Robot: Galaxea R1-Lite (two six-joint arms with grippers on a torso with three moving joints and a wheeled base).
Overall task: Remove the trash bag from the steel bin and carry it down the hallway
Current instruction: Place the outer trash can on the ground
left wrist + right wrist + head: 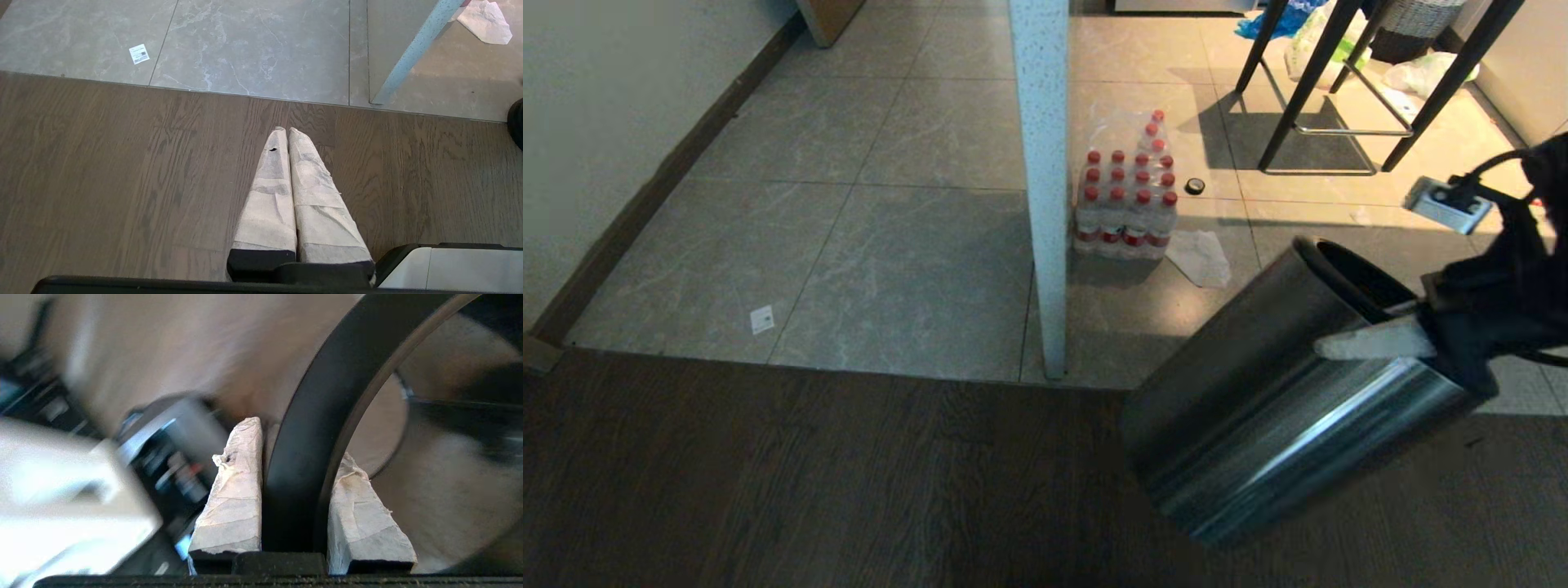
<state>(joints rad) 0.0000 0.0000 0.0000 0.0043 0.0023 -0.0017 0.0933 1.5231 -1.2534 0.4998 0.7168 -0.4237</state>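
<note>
Steel bin (1282, 400) hangs tilted on the right, lifted off the dark wood floor (809, 474), its black-ringed mouth turned up and away toward the far right. The right claw (1376, 327) is clamped on the rim: the right wrist view shows one wrapped finger (233, 490) outside and the other inside the black rim ring (302, 457). No trash bag shows in the visible part of the mouth; the inside looks dark, and I cannot tell whether a bag lies deeper.

The bin should handle as a light, rigid shell, but its brushed wall is slick and round, so the rim is the sensible hold. Held at one point on the rim, it will likely swing and twist, and it could slip if jerked. A thin plastic bag would be soft and limp, best taken by its loop handles.

The left claw (288, 163) hangs closed and empty over the wood floor, near the seam with the grey tiles (890, 245).

Open room lies to the left, across tile and wood. A white speckled post (1045, 180) stands just left of the bin, with a shrink-wrapped pack of red-capped bottles (1127, 200) beside it and a crumpled paper (1201, 257) near. Black stool legs (1307, 90) and loose bags crowd the far right.
</note>
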